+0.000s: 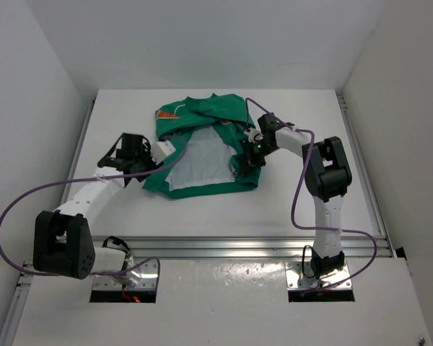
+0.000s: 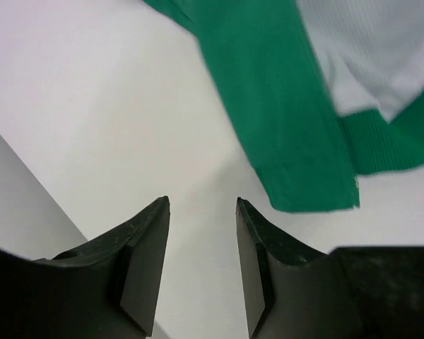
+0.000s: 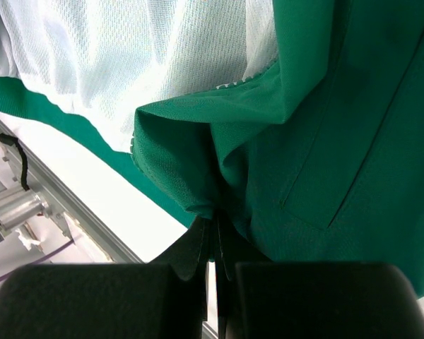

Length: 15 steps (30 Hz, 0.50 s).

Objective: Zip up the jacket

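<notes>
Right gripper (image 3: 213, 227) clenched on a thin fold of the jacket (image 1: 199, 160) at its front edge. Jacket lies open, pale lining up, on the tabletop (image 1: 325, 130). Left gripper (image 2: 201, 212) released, empty, just off the jacket's hem corner.

Risks: the shallow pinch may slip, and with the hem unheld a pull may drag the whole jacket.

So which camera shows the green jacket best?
The top view: the whole jacket lies open, white lining up. The left wrist view catches only a hem corner; the right wrist view shows just part of the white lining and green body, with a green fold pinched in the right claw.
</notes>
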Each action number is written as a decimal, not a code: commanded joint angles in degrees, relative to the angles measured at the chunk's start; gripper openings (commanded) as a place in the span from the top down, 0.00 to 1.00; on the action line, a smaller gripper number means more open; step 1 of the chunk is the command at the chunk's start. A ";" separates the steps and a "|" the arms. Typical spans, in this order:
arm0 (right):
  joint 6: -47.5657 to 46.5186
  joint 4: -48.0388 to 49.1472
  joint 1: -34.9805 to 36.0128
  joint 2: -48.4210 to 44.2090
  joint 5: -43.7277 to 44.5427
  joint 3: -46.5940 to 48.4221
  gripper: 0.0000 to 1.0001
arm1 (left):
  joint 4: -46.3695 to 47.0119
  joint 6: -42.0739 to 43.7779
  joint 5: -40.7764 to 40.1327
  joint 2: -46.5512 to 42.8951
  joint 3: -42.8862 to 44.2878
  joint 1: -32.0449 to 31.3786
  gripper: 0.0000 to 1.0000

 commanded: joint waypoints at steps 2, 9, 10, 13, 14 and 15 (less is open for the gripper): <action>0.55 1.44 0.10 -2.37 -0.81 1.34 1.00 | -6.65 -11.64 11.35 -0.87 8.41 5.31 0.50; 0.37 2.58 0.18 -2.80 -2.13 0.90 1.00 | -18.15 -20.64 21.34 3.78 13.34 13.48 0.17; 0.20 2.41 0.36 -2.89 -2.30 0.72 1.00 | -21.13 -20.63 27.56 6.66 14.13 14.80 0.12; -0.85 2.06 0.53 -3.24 -2.65 0.72 1.00 | -25.36 -19.14 36.20 12.47 15.89 20.42 0.07; -1.20 1.88 0.53 -3.42 -2.74 0.98 1.00 | -27.99 -18.17 41.71 16.58 17.20 23.40 0.07; -1.38 1.44 0.62 -3.42 -2.57 1.07 1.00 | -28.80 -16.25 44.29 18.45 17.82 24.82 0.07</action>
